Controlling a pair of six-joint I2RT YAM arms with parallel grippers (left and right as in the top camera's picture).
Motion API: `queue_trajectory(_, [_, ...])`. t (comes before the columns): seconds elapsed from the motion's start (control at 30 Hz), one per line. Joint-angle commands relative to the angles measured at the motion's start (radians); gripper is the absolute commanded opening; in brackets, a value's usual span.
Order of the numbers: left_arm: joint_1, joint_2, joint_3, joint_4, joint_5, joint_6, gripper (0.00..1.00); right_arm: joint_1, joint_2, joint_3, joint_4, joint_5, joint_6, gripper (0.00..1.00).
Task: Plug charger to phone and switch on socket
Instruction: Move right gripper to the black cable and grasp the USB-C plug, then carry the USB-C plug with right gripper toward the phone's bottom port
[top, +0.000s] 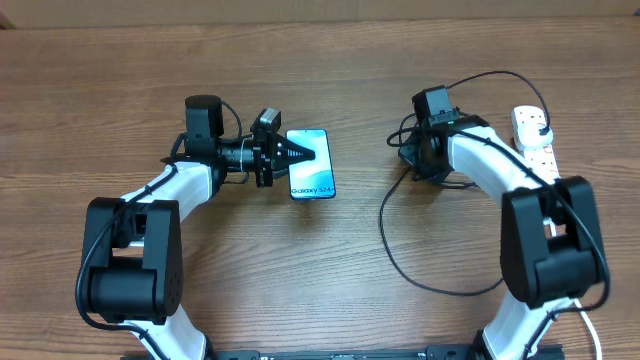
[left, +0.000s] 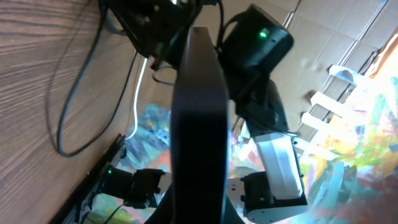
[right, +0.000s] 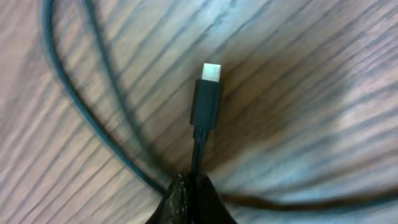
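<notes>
Left gripper (top: 300, 153) tips overlap the phone (top: 314, 172) mid-frame above the desk (top: 320, 60); right gripper (top: 411, 155) at the charger (top: 381, 222) loop, socket (top: 545, 155) far right

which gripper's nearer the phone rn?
Left. The left gripper is at the phone's left edge, clamped on it. The right gripper is well off to the phone's right, pinching the charger cable just behind its connector.

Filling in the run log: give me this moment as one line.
left gripper: shut on phone | right gripper: shut on charger behind connector | connector: unplugged, apart from phone | socket: no gripper on it
</notes>
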Motion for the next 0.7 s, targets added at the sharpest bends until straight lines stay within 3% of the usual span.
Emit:
queue_trajectory(0.0, [0.0, 0.002, 0.027, 0.004, 0.035, 0.048, 0.04, 0.017, -0.178, 0.067, -0.03, -0.073, -0.076, 0.04])
queue_trajectory(0.4, [0.0, 0.002, 0.027, 0.004, 0.028, 0.072, 0.04, 0.082, -0.61, 0.041, -0.343, -0.216, -0.212, 0.04])
queue_trajectory(0.67, [0.0, 0.002, 0.027, 0.004, 0.032, 0.073, 0.04, 0.277, -0.767, -0.14, -0.334, -0.217, -0.231, 0.04])
